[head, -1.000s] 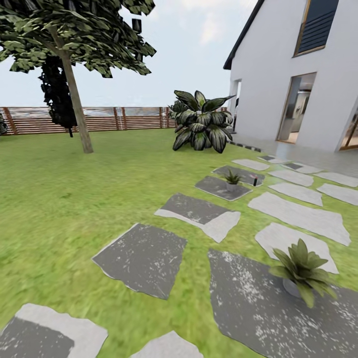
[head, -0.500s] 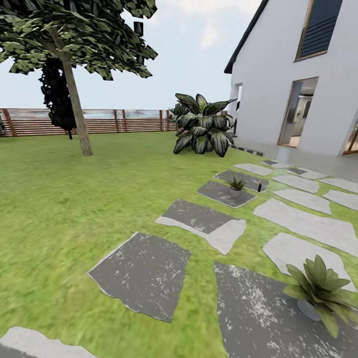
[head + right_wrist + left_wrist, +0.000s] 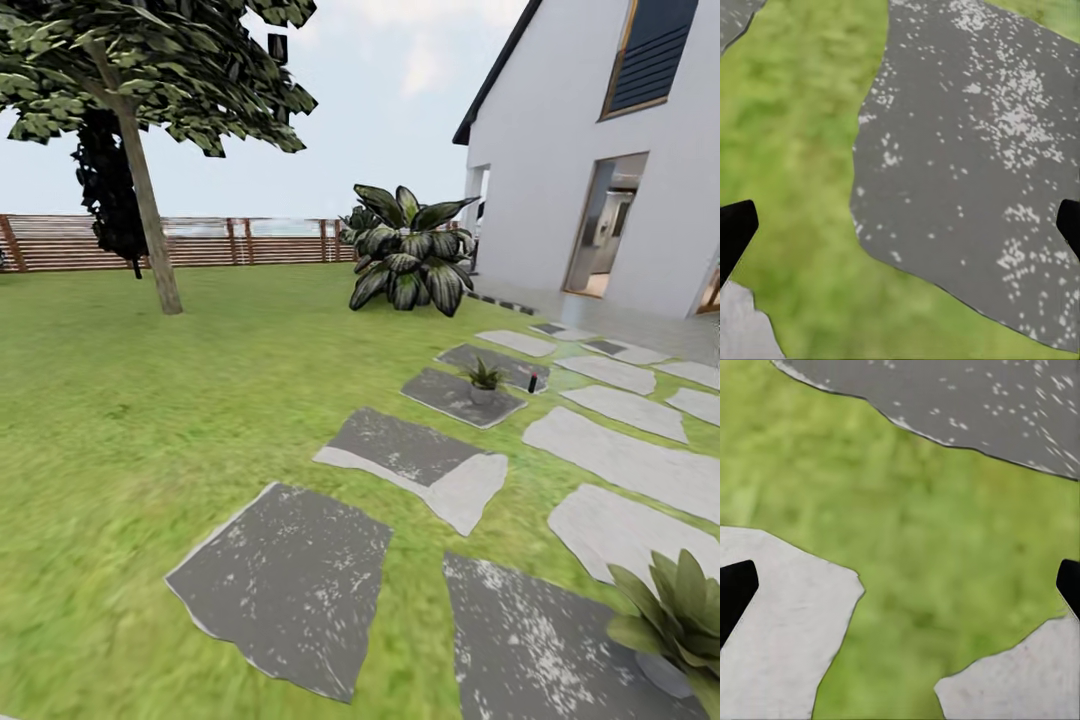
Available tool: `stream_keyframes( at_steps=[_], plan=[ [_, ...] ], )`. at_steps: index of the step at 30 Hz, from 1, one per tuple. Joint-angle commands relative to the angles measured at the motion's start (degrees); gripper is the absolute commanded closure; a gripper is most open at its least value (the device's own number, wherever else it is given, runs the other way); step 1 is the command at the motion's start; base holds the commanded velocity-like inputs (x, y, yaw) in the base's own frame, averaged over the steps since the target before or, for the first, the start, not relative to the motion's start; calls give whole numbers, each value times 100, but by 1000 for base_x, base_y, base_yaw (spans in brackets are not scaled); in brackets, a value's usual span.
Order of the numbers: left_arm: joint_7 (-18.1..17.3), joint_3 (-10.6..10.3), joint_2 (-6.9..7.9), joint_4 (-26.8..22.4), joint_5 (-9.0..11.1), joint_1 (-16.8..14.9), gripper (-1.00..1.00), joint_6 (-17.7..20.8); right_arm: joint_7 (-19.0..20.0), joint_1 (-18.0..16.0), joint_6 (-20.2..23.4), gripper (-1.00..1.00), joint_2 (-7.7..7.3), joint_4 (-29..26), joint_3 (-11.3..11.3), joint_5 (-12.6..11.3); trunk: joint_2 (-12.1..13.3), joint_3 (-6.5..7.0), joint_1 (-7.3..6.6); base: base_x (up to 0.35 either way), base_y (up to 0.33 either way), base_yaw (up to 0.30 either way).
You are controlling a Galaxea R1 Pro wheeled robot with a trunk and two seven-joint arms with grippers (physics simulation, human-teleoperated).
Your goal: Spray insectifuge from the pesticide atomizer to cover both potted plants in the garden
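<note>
- The pesticide atomizer [image 3: 533,383] — a tiny dark bottle with a red top — stands upright on a grey slab, just beside the far potted plant [image 3: 484,378], on its house side.
- The near potted plant [image 3: 678,620] is a rosette of pointed olive leaves in a pale pot, well apart from the atomizer.
- The stepping slabs [image 3: 290,580] are irregular, speckled grey stone set in lawn [image 3: 150,400].
- The left claw [image 3: 900,589] and right claw [image 3: 900,229] are both released — dark fingertips spread wide, nothing between them.
</note>
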Motion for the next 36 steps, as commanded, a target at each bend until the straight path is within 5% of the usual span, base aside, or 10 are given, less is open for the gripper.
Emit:
stream_keyframes(
  at_steps=[1, 28, 36],
  plan=[
    [5, 8, -1, 5, 2, -4, -100, -19, 3, -4, -17, -100, -2, 4, 3, 15, -1, -5, 3, 336, 75, -114],
    [5, 7, -1, 6, 0, -4, -100, -19, 4, -3, -8, -100, -2, 4, 3, 15, -1, -5, 3, 336, 74, -255],
    [5, 3, -1, 5, 2, -4, -100, -19, 4, -3, -8, -100, -2, 4, 3, 15, -1, -5, 3, 336, 74, -77]
  ],
)
